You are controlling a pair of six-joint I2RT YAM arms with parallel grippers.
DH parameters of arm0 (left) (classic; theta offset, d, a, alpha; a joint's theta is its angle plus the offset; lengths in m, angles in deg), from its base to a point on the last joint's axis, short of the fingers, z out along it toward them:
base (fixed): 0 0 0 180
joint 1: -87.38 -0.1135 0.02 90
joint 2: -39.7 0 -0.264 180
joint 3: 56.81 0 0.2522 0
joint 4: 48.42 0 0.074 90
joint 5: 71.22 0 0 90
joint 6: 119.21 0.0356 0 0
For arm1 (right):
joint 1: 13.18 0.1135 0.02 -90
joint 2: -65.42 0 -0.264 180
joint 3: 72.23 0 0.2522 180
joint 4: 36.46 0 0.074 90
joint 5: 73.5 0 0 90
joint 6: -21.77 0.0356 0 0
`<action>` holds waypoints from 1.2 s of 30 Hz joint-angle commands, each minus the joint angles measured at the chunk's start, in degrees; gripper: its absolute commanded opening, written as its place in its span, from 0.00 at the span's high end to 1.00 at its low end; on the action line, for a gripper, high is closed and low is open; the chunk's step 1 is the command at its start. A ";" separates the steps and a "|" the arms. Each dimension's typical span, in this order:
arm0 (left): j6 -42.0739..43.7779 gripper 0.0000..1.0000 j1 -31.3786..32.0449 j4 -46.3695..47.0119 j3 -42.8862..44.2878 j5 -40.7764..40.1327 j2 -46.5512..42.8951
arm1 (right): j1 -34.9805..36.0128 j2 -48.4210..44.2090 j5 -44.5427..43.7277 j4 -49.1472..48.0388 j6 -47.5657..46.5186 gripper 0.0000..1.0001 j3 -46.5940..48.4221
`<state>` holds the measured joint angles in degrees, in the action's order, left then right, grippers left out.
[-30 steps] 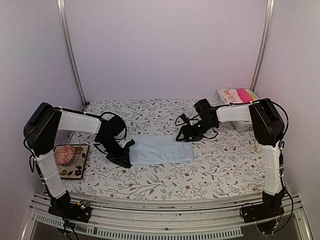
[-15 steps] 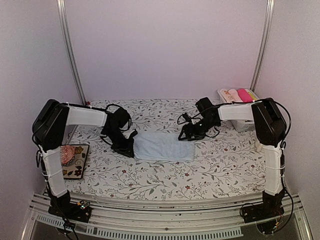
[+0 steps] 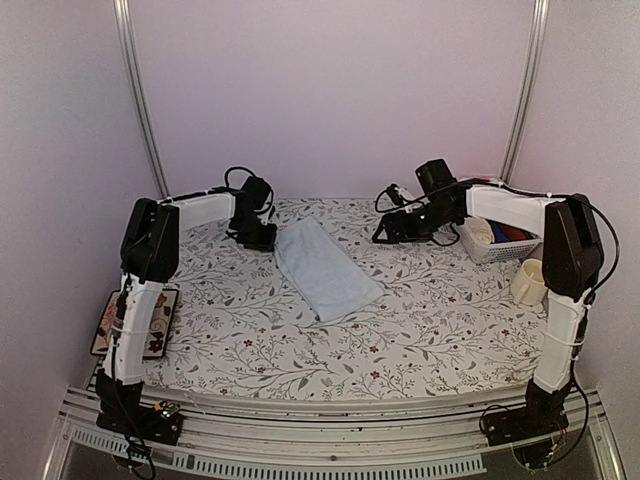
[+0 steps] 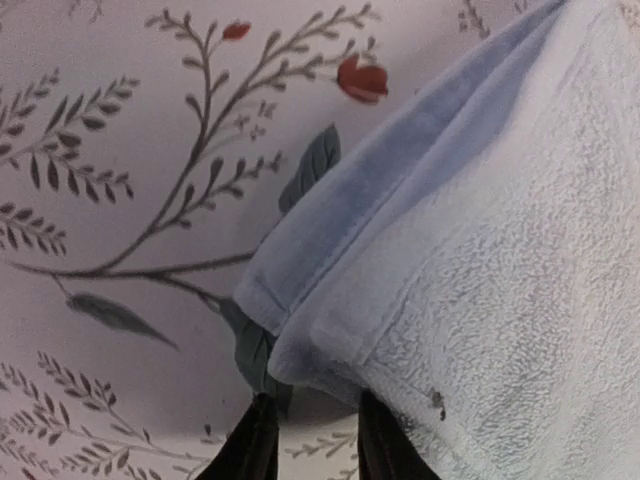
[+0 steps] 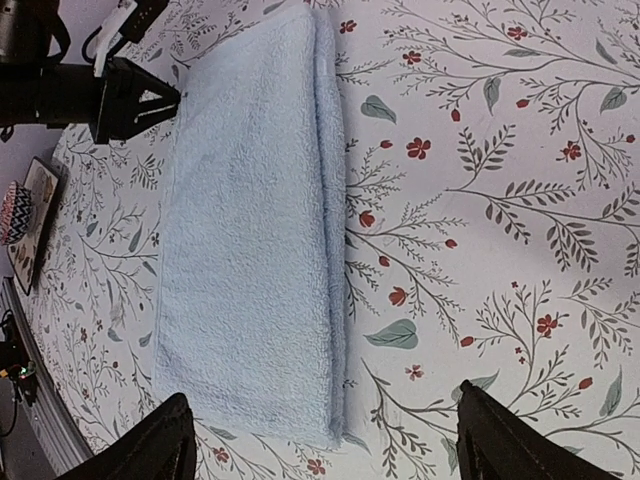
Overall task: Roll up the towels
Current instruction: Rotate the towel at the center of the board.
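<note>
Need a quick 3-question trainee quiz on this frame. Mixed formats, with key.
1. True or false: the light blue towel is already rolled up.
2. Which tool is at the towel's far corner? A) left tool B) right tool C) neither
3. Fill in: the white basket stands on the table's ____ side.
Key: 1 false, it lies flat and folded; 2 A; 3 right.

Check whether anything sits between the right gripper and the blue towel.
Nothing visible: only bare tablecloth lies between the right gripper and the towel. The left gripper sits at the towel's far corner, aside.
</note>
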<state>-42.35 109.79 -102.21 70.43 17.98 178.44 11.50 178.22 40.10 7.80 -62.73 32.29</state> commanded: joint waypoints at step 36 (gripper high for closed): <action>-22.35 0.22 -2.37 15.94 -15.08 14.53 -8.71 | 3.88 6.60 4.00 -6.20 1.17 0.09 -9.45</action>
<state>-63.21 107.23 -86.67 52.50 30.75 166.74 14.93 182.70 42.55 3.65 -61.61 24.31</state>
